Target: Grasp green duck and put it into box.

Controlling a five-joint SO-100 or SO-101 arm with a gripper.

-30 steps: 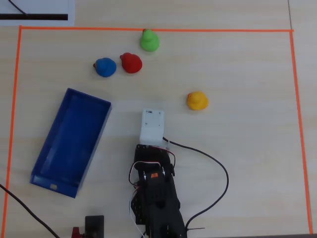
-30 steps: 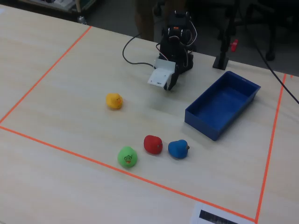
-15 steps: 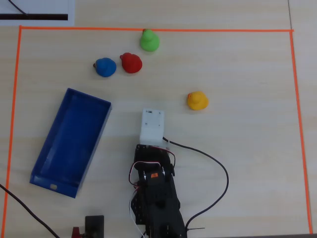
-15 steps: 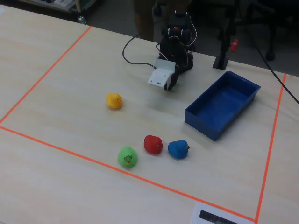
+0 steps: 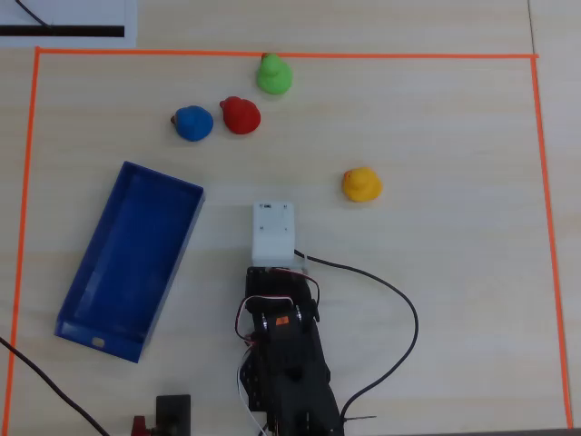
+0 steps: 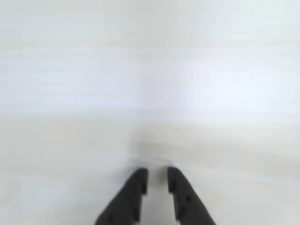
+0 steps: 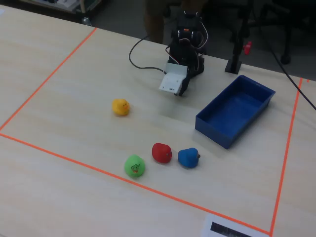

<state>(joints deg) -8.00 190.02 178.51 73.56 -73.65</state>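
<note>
The green duck sits at the far edge of the table, close to the orange tape line; it also shows in the fixed view. The blue box lies empty to the left of the arm in the overhead view, and shows in the fixed view. My gripper is folded back near the arm's base, far from the duck. Its black jaws stand almost together with a narrow gap and nothing between them. In the overhead view the white camera housing hides the jaws.
A red duck and a blue duck sit just left of the green one. A yellow duck sits to the right of the arm. Orange tape frames the workspace. A black cable loops beside the base.
</note>
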